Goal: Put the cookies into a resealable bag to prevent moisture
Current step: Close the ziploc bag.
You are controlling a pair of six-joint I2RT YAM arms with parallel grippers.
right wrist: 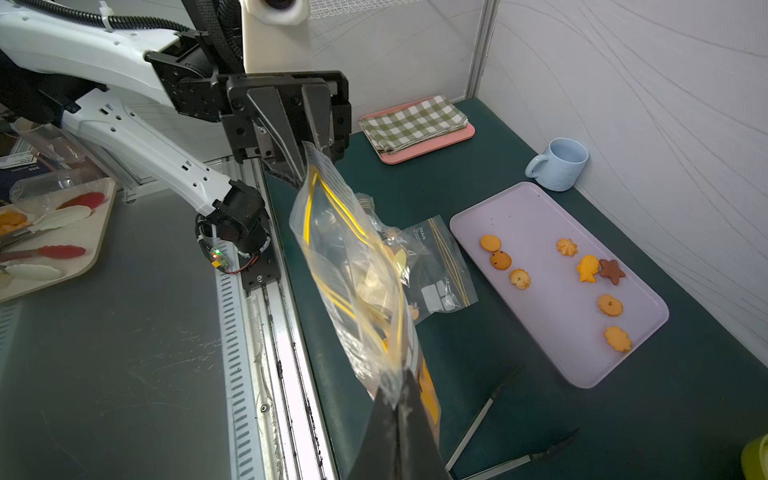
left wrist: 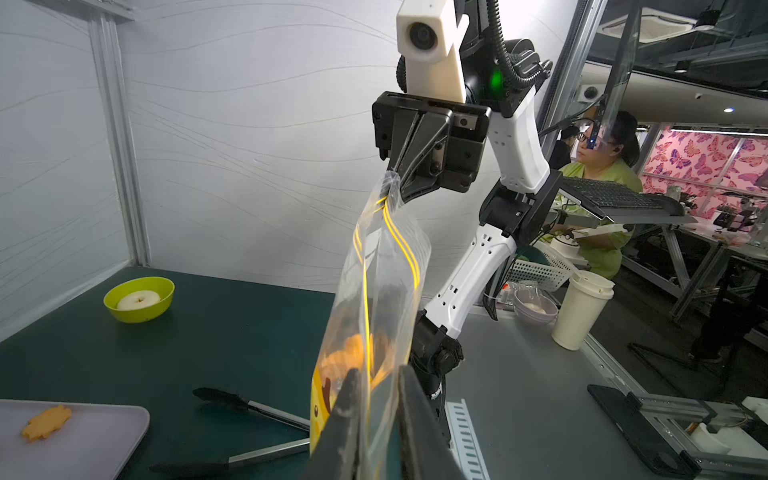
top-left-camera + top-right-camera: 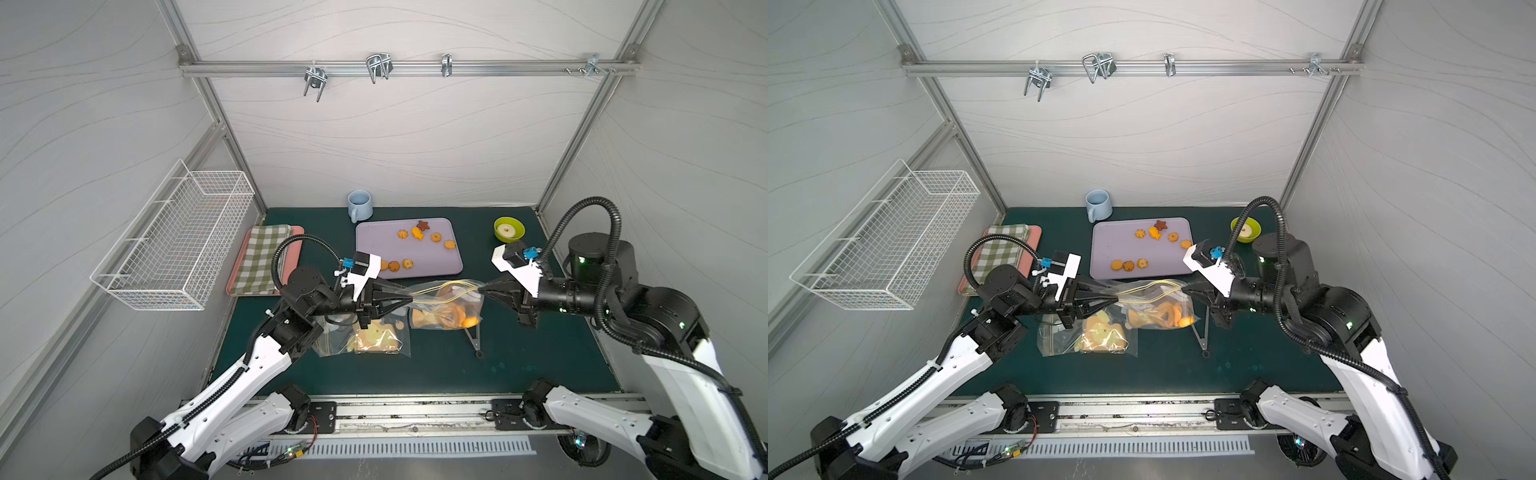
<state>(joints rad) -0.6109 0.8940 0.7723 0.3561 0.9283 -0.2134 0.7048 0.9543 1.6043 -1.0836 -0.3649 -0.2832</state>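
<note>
The clear resealable bag (image 3: 432, 305) with yellow zip lines hangs above the green mat, stretched between both grippers. My left gripper (image 3: 409, 298) is part open around one end of its top edge; in the left wrist view the plastic (image 2: 386, 266) fills the narrow gap between the fingers. My right gripper (image 3: 484, 287) is shut tight on the other end, as the right wrist view (image 1: 397, 388) shows. Orange-golden food pictures are printed low on the bag. Several cookies (image 3: 436, 237), one a dark brown star, lie on the lilac tray (image 3: 374, 241) behind it.
A second bag (image 3: 365, 338) with a toast print lies flat under my left gripper. Tongs (image 3: 473, 338) lie on the mat under the held bag. A blue mug (image 3: 360, 205), a green bowl (image 3: 509, 229), a checked cloth on a pink tray (image 3: 262, 259) and a wire basket (image 3: 174, 237) stand around.
</note>
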